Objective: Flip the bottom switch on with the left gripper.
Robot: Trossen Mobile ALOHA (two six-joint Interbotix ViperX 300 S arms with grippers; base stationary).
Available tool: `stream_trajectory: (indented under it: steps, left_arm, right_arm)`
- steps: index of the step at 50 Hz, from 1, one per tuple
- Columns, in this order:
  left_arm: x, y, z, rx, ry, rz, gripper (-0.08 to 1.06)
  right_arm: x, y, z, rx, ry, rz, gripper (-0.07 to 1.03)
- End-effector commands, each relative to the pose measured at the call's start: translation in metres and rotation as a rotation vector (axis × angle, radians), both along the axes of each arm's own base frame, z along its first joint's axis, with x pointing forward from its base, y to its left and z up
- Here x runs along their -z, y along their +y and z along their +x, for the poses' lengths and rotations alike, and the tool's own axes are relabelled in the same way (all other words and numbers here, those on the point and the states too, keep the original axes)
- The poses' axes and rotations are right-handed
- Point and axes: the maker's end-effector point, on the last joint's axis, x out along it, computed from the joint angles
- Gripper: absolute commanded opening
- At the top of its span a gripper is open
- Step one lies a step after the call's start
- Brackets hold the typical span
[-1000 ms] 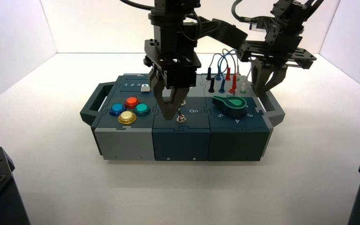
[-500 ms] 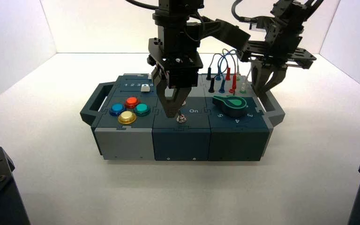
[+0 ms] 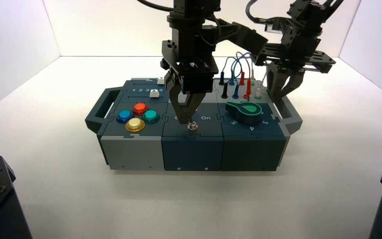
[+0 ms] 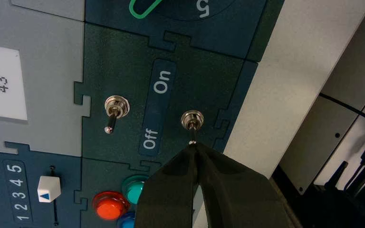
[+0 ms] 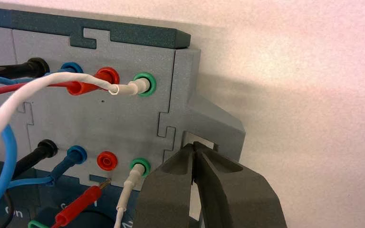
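Bottom switch (image 4: 192, 120) (half-hidden), left gripper (image 4: 193, 145) beside, right gripper (image 5: 194, 144) near handle (image 5: 221, 124)

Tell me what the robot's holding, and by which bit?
Nothing: left gripper is shut at the bottom switch tip, right gripper shut by the handle.

red button (image 4: 109, 208), yellow button (image 3: 135, 124), and green-and-black knob (image 3: 247, 112) on the box (image 3: 194, 153).
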Motion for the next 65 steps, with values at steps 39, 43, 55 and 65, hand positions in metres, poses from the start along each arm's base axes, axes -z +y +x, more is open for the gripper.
stream_trajectory:
  steps: [39, 43, 55, 65]
  left_arm:
    - [-0.021, -0.02, 0.017, 0.004, -0.049, -0.075, -0.03]
    - [-0.028, -0.014, 0.025, -0.021, -0.075, -0.102, -0.03]
    - [-0.05, 0.012, 0.051, -0.126, -0.159, -0.189, -0.03]
    - [-0.055, 0.024, 0.053, -0.15, -0.187, -0.213, -0.03]
  right_arm:
    - [0.02, 0.001, -0.006, -0.051, 0.036, -0.024, -0.02]
    - [0.02, 0.001, -0.005, -0.049, 0.031, -0.022, -0.02]
    - [0.019, 0.001, -0.003, -0.051, 0.014, -0.022, -0.02]
    - [0.016, 0.001, -0.001, -0.053, -0.008, -0.019, -0.02]
